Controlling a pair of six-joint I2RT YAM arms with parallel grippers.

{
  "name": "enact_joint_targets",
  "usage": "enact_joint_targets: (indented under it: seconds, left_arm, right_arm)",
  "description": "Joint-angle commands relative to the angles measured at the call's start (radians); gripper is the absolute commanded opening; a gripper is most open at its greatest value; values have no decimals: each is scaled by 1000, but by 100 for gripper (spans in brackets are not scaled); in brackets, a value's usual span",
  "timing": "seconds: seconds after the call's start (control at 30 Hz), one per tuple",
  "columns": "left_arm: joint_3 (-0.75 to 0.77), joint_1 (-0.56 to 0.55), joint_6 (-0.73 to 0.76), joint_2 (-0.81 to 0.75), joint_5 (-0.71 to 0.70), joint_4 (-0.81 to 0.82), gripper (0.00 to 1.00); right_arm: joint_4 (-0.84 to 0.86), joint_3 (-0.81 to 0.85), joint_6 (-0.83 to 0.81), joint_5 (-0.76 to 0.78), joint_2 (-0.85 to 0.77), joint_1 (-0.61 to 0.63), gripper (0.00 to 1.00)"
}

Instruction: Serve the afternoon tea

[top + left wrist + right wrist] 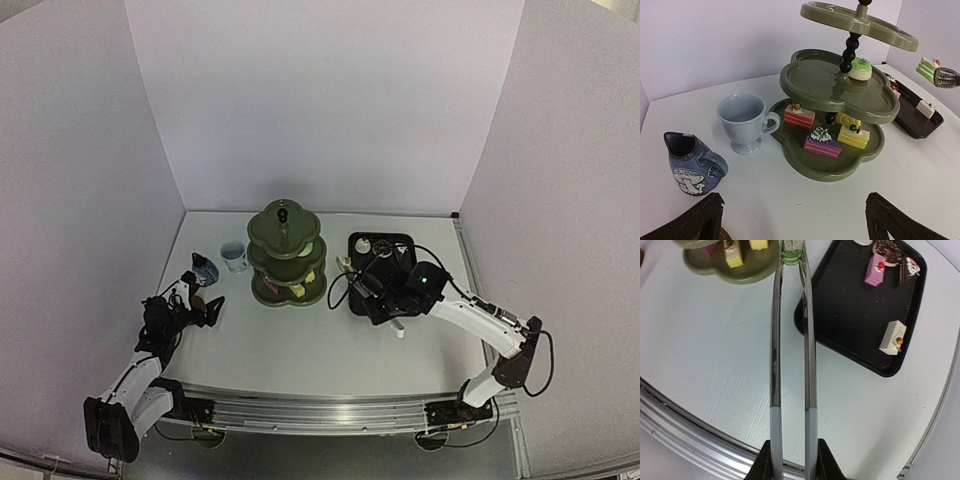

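One green cake slice (791, 255) hangs pinched in the metal tongs (790, 365) that the right pincer (792, 462) squeezes closed, between black tray (850, 315) and tiered stand (287, 262) toward the far edge; a slackened grip could drop it short, while the left pincer (795, 220) gapes empty.

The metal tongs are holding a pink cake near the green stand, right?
No. The cake held in the tongs is green, not pink; the left wrist view shows it. It is near the green stand.
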Motion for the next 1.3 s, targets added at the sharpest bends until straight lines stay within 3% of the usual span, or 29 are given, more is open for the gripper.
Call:
enact_joint_targets:
  seconds: [0.0,0.33,0.63,0.87,1.13,1.27]
  left_arm:
    - [70,-5,-65,-15,6,-7,100]
    - [78,-4,-317,-123,33,-36,100]
    - [48,-5,-290,-228,-132,-175,100]
    - [31,-5,-233,-213,-200,-165,100]
    - [26,-5,-229,-210,-195,-159,100]
    - [23,-5,-233,-209,-181,-155,100]
  right_arm:
    - [-23,115,12,-53,47,111,1]
    - [7,377,-122,-81,303,180,1]
    - [87,580,-161,2,493,139,1]
    - [111,645,-148,7,572,101,1]
    - [124,713,-157,-11,653,100,3]
    - [127,718,-152,-15,661,100,12]
